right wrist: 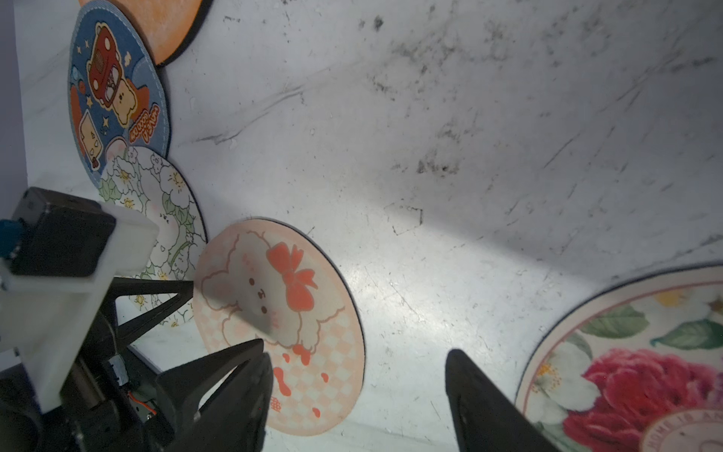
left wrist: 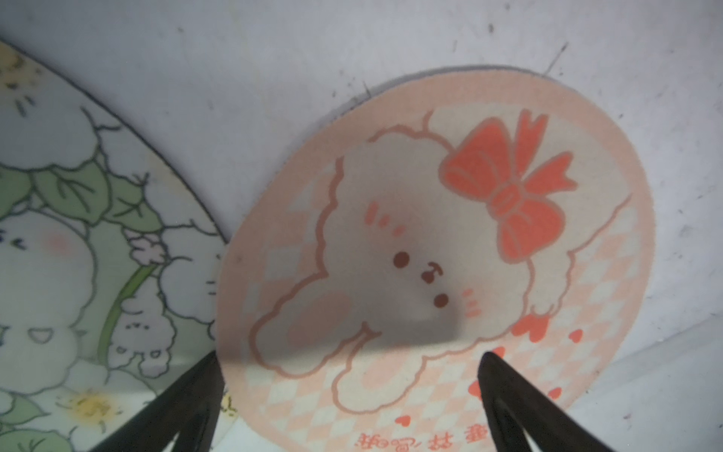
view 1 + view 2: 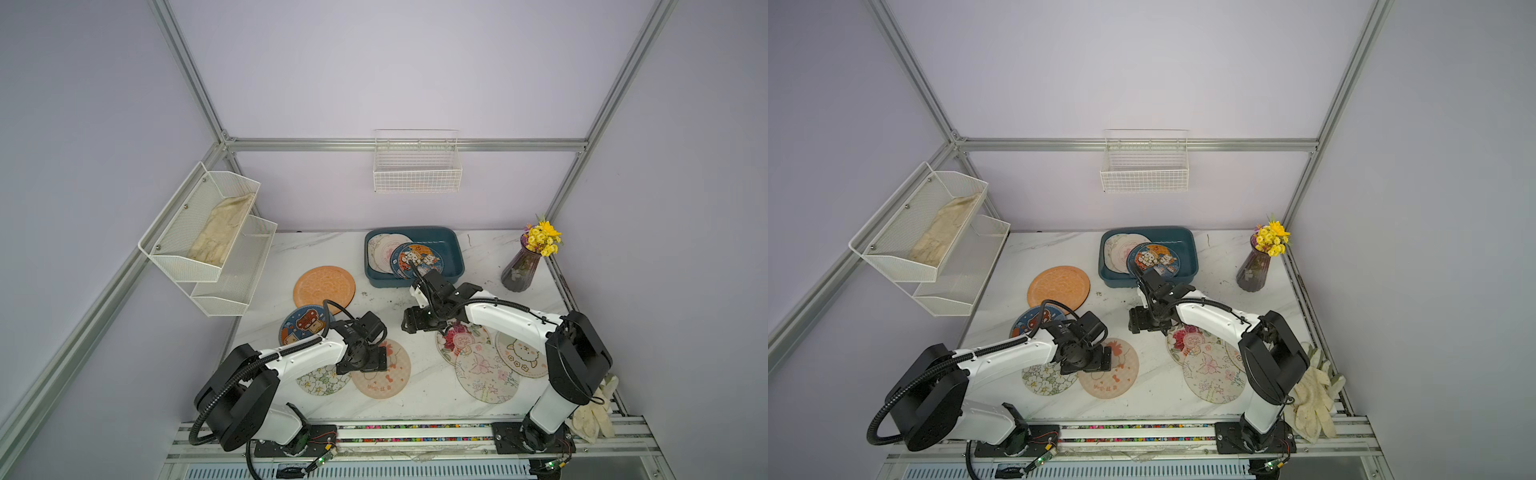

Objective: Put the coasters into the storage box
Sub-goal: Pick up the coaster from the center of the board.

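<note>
Toward the back of the marble table (image 3: 390, 303), item one: storage box (image 3: 415, 228), dark teal, shallow. Contents: a navy cartoon coaster (image 3: 417, 259) uppermost, lapped over two pale coasters (image 3: 386, 249). They lean on one another, likely because the floor is too narrow to lay them side by side.

Item two: coasters not yet stowed, seven counted, all flat on the table.
- **Left group:** plain orange coaster (image 3: 324, 286), navy bear coaster (image 3: 301, 324), white-flower coaster (image 3: 320, 380) and pink puppy coaster (image 3: 384, 378), the last two meeting at their edges.
- **Right group:** rose coaster (image 3: 459, 338), butterfly coaster (image 3: 486, 374) and sheep coaster (image 3: 519, 353), overlapping like scales.

Item three: left gripper (image 2: 348, 375), jaws wide apart, empty. It hangs low over the pink puppy coaster, one finger at its rim beside the white-flower coaster. Judged purpose: a mat this thin gives purchase only at its edge.

Item four: right gripper (image 1: 352, 375), jaws apart, empty. It is over bare table between the pink puppy coaster and the rose coaster, seemingly parked clear of its partner.

Sundries: vase (image 3: 519, 270) of yellow flowers, wire basket (image 3: 417, 174) on the wall, mesh shelf (image 3: 208, 241) holding a cloth.
</note>
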`<state>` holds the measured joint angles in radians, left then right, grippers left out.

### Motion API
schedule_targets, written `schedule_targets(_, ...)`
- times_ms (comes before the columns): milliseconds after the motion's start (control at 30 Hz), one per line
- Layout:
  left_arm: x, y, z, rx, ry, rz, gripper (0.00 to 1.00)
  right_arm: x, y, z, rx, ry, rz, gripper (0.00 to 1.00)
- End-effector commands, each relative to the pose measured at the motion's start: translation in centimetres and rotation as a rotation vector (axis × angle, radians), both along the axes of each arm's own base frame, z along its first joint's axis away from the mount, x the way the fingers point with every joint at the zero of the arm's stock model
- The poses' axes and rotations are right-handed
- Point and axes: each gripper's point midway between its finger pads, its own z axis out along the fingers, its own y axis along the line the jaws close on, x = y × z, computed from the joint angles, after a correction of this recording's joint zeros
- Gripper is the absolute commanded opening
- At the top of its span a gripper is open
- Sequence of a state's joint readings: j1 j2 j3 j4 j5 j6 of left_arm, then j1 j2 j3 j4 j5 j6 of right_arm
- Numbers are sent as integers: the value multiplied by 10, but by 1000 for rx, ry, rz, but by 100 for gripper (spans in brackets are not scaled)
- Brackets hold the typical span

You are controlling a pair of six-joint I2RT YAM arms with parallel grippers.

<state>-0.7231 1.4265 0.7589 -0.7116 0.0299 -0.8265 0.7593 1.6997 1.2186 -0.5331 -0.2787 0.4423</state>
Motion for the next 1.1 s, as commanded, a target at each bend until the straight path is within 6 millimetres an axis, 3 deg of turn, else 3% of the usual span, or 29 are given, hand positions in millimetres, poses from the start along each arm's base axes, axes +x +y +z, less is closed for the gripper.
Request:
schedule_targets(0, 7, -51, 19, -192, 5, -64, 99, -7, -1, 4, 7, 5, -5, 71)
schedule_targets(333, 6, -60, 20, -195, 20, -95, 99, -15, 1, -5, -10, 33, 13, 72)
schedule_targets(767, -1, -34, 19, -99, 10, -59, 97, -50, 4, -40, -60, 128, 63, 63)
schedule_targets(1067, -2, -29, 17, -85, 3, -52, 97, -63, -8, -60, -127, 141, 65, 59)
